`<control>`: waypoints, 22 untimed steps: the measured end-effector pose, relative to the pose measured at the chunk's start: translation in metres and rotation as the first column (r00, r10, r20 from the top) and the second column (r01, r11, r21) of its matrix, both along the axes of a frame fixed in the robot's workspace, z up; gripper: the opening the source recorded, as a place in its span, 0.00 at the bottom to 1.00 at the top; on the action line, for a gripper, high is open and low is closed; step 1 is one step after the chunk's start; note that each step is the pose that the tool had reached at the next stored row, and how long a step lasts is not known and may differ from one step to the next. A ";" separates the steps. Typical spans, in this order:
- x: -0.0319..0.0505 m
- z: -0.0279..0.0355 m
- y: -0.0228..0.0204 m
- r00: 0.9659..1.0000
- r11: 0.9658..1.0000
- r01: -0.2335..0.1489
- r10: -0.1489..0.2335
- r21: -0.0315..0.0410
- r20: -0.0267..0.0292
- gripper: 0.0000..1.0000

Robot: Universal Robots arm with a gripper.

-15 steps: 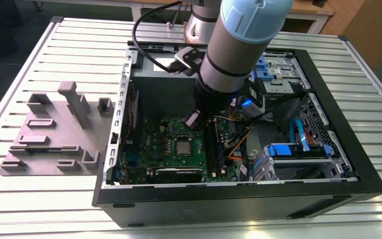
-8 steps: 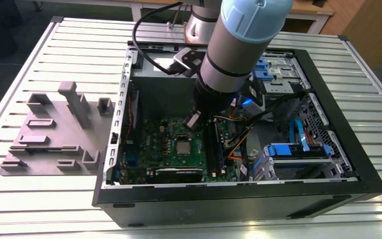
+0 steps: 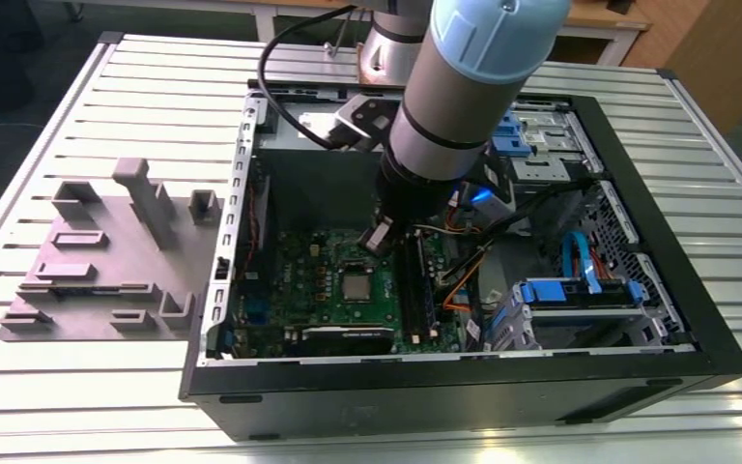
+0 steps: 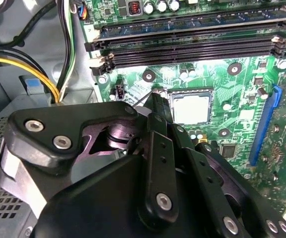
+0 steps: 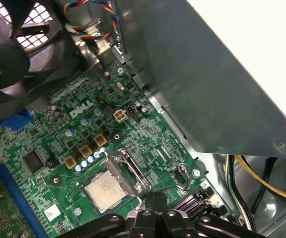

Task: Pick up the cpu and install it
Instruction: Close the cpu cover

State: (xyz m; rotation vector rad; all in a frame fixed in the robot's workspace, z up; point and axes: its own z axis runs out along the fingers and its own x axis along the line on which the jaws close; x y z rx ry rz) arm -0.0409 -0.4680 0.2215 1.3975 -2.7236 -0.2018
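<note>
Open PC case (image 3: 680, 319) lies on the slatted bench (image 3: 127, 116), toward its exterior-view right side. Arm (image 3: 474, 87) reaches down into it over the green motherboard (image 3: 332, 280).

cpu (image 5: 105, 189) already sits flat in the socket mid-board, silvery top showing in both wrist views (image 4: 191, 108), load frame (image 5: 125, 171) tipped open alongside.

Gripper (image 4: 155, 106) hovers just beside the socket, fingers pinched together, holding nothing, tips next to the frame's edge.

My read: seating looks done; the job now is the retention hardware. Keep the tips off the chip lid, stay clear of the memory slots (image 4: 192, 47), move slow.
</note>
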 end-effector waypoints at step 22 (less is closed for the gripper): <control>0.0051 -0.0013 -0.0010 0.992 0.992 -0.125 0.125 0.000 0.000 0.10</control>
